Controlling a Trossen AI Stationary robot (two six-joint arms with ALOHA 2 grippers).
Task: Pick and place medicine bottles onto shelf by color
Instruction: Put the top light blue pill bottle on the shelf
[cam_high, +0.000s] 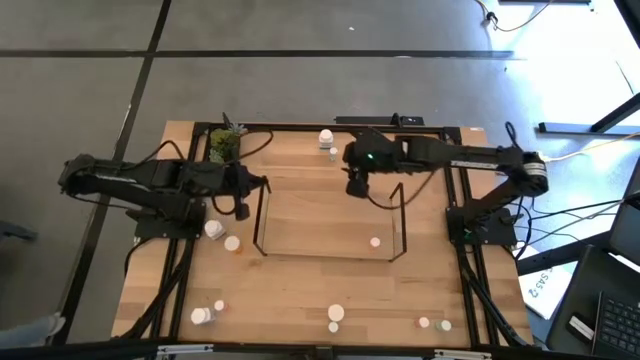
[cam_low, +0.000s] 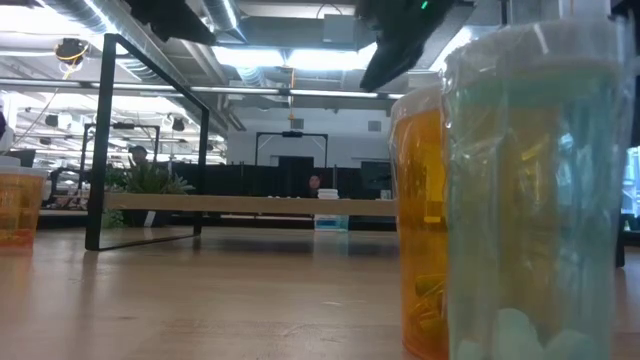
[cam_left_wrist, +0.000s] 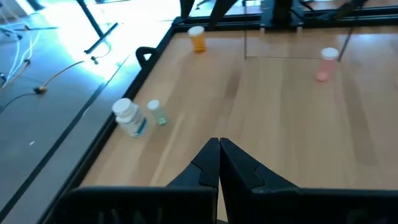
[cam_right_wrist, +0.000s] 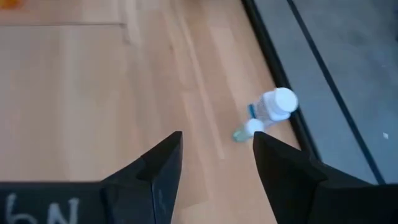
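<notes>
The wire shelf (cam_high: 330, 222) stands mid-table, and a pink bottle (cam_high: 375, 241) stands inside its frame. A white bottle (cam_high: 325, 137) and a tiny teal one (cam_high: 333, 152) sit by the far edge. My right gripper (cam_high: 355, 186) is open and empty above the table, just right of that pair; its wrist view shows the white bottle (cam_right_wrist: 277, 104) and the teal one (cam_right_wrist: 247, 129) beyond the fingers. My left gripper (cam_high: 258, 186) is shut and empty, raised at the shelf's left end (cam_left_wrist: 219, 155). A white bottle (cam_high: 213, 230) and an orange one (cam_high: 232, 243) stand near the left arm.
A small potted plant (cam_high: 224, 145) sits at the far left corner. Several small bottles stand along the near edge (cam_high: 336, 313); an orange one (cam_low: 420, 220) and a teal one (cam_low: 530, 200) fill the low view. A black frame (cam_high: 460, 190) edges the table.
</notes>
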